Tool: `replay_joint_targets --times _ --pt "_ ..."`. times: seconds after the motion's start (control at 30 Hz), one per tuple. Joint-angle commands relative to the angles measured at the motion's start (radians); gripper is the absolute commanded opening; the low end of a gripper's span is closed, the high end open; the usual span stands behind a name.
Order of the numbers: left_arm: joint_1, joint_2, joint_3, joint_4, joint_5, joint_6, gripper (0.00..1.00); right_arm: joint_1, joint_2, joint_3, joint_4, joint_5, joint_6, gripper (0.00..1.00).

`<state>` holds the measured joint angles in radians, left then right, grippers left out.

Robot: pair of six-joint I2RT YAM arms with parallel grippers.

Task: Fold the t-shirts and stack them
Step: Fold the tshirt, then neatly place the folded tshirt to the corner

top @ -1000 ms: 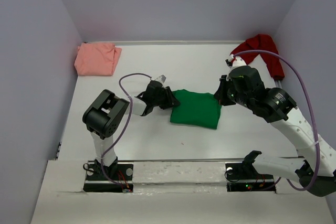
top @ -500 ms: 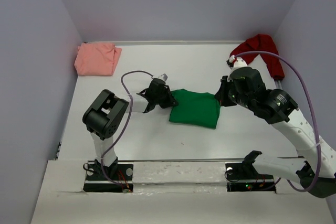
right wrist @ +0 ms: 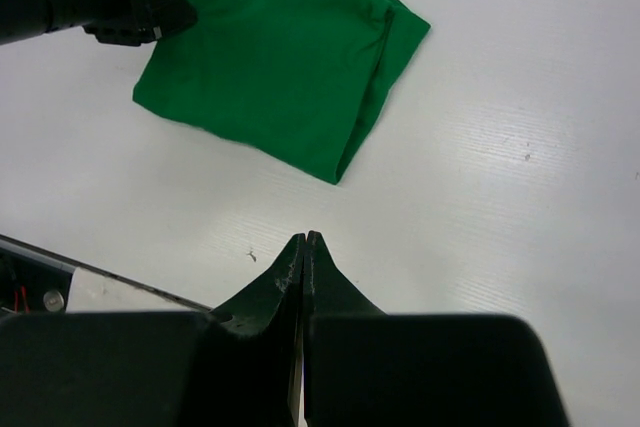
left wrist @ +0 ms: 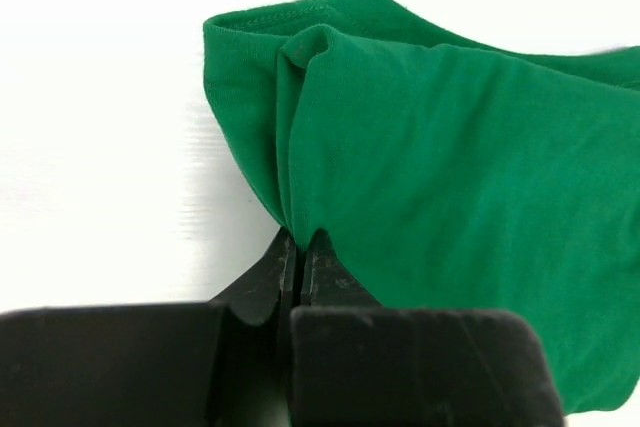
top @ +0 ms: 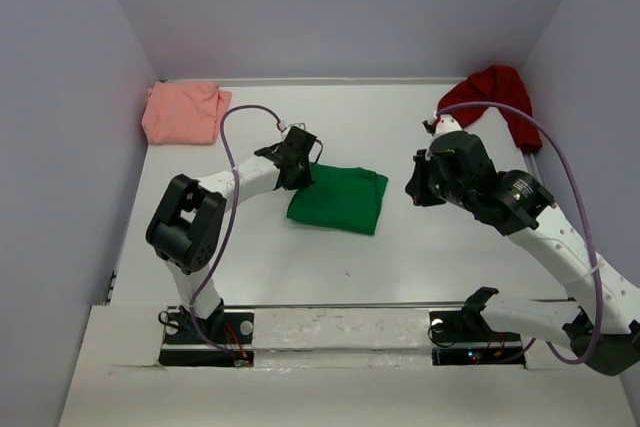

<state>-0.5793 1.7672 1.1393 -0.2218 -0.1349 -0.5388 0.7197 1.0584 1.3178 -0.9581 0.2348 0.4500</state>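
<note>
left gripper [left wrist: 299, 239] is clamped tight on a fold at the 10 o'clock corner of the green t-shirt [top: 340, 202], which lies folded mid-table. right gripper [right wrist: 304, 239] is pinched closed on nothing, off at the shirt's 3 o'clock. white table [top: 400, 247], salmon-pink t-shirt [top: 183, 112] folded flat at 10 o'clock, dark red t-shirt [top: 497, 87] at 2, pale walls [top: 340, 7] all round

My left gripper [top: 300, 169] out at 10 o'clock, pinching the green t-shirt [top: 340, 202], right gripper [top: 417, 188] at 3 o'clock, closed

White-and-black arms [top: 555, 237], looping purple cables [top: 248, 108], black tapered fingers [left wrist: 262, 282].
</note>
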Motion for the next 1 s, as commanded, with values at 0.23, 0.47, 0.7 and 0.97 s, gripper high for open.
replay_joint_targets --times 0.23,0.47,0.7,0.97 --pt "0.061 -0.038 0.191 -0.122 -0.095 0.141 0.0 0.0 0.005 -0.037 0.061 -0.022 -0.022 0.0" --pt "0.177 0.006 0.293 -0.142 -0.081 0.236 0.0 0.0 0.009 -0.049 0.068 -0.032 -0.031 0.0" --pt "0.231 0.115 0.459 -0.18 -0.049 0.313 0.0 0.0 0.008 -0.074 0.085 -0.066 -0.037 0.0" --pt "0.308 0.231 0.683 -0.263 -0.054 0.381 0.0 0.0 -0.002 -0.089 0.085 -0.058 -0.051 0.0"
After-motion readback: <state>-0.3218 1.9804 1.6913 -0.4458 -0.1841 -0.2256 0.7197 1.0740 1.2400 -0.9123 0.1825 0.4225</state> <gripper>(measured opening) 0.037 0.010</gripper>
